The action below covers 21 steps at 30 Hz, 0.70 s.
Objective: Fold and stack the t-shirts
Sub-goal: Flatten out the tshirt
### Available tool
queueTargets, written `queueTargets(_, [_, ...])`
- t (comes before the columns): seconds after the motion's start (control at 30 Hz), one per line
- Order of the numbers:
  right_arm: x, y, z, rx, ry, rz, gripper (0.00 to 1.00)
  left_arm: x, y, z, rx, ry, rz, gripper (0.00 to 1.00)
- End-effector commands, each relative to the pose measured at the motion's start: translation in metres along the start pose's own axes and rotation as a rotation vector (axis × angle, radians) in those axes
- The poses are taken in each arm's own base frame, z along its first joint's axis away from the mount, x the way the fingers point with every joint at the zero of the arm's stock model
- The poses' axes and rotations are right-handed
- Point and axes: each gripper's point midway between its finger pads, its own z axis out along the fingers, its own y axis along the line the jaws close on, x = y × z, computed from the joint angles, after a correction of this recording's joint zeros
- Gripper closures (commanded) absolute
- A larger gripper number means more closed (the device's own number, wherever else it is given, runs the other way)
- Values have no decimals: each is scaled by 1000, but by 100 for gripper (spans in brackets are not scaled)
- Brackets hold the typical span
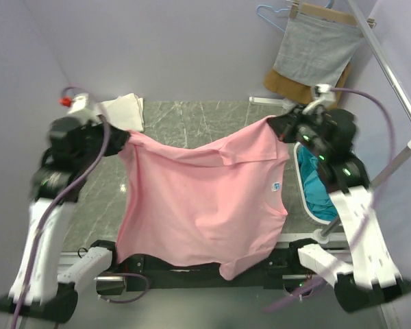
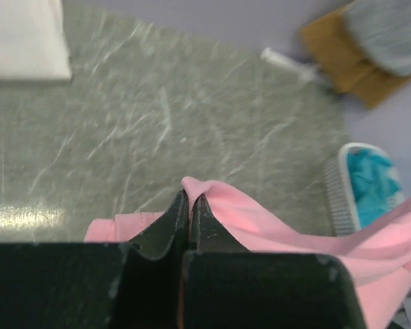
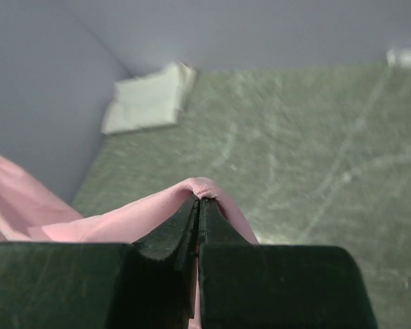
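A pale pink t-shirt [image 1: 205,199] hangs spread in the air over the table, held up by both arms at its upper corners. My left gripper [image 1: 121,139] is shut on the shirt's left corner; in the left wrist view a fold of pink cloth [image 2: 212,195] sticks out past my left gripper [image 2: 191,199]. My right gripper [image 1: 282,123] is shut on the right corner, with pink cloth [image 3: 207,186] pinched at my right gripper [image 3: 199,201]. A small white-blue label [image 1: 275,185] shows near the shirt's right side. A folded cream-white t-shirt [image 1: 125,110] lies at the table's back left. Teal-blue t-shirts [image 1: 316,186] fill a basket on the right.
The white basket [image 1: 301,185] stands at the table's right edge. A grey cloth on a hanger [image 1: 317,49] and a mustard-brown cloth [image 1: 282,82] hang at the back right beside a slanted metal pole [image 1: 390,75]. The grey marble table [image 1: 192,123] shows behind the shirt.
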Motion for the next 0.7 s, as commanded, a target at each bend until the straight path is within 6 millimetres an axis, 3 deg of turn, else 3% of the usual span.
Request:
queueTargets(0.0, [44, -72, 66, 210, 62, 69, 100, 35, 56, 85, -163, 37, -62, 99])
queueTargets(0.03, [52, -83, 77, 242, 79, 71, 100, 39, 59, 100, -158, 42, -69, 99])
queueTargets(0.07, [62, -94, 87, 272, 112, 69, 99, 53, 70, 115, -177, 65, -82, 99])
queueTargets(0.1, [86, -111, 106, 302, 181, 91, 98, 72, 82, 136, -197, 116, -95, 99])
queueTargets(0.17, [103, -129, 128, 336, 213, 110, 98, 94, 106, 166, -260, 148, -102, 99])
queueTargets(0.2, [127, -146, 144, 370, 270, 133, 99, 103, 112, 175, -270, 163, -104, 99])
queueTargets(0.27, [133, -163, 163, 414, 266, 131, 100, 103, 128, 195, -310, 131, -92, 99])
queueTargets(0.3, [147, -179, 175, 446, 293, 133, 100, 114, 138, 209, -320, 152, -89, 99])
queueTargets(0.33, [147, -186, 183, 460, 294, 127, 100, 115, 143, 218, -316, 150, -88, 99])
queueTargets(0.37, [134, -188, 195, 464, 267, 116, 100, 121, 149, 234, -315, 166, -87, 99])
queueTargets(0.4, [147, -200, 208, 478, 295, 116, 100, 116, 151, 245, -305, 146, -67, 99])
queueTargets(0.43, [148, -205, 216, 481, 300, 116, 98, 117, 156, 253, -312, 154, -63, 97])
queueTargets(0.47, [133, -204, 229, 465, 277, 105, 84, 116, 161, 271, -314, 166, -59, 84])
queueTargets(0.5, [146, -215, 239, 484, 307, 105, 75, 116, 165, 279, -314, 178, -31, 8])
queueTargets(0.53, [145, -220, 246, 488, 298, 98, 64, 116, 170, 287, -320, 179, -14, 1])
queueTargets(0.57, [139, -224, 252, 492, 280, 97, 44, 114, 178, 302, -341, 183, 1, 1])
queueTargets(0.6, [133, -228, 259, 488, 238, 92, 36, 114, 187, 304, -376, 200, 27, 1])
queueTargets(0.67, [123, -227, 254, 484, 192, 101, 27, 92, 202, 307, -467, 142, 67, 1])
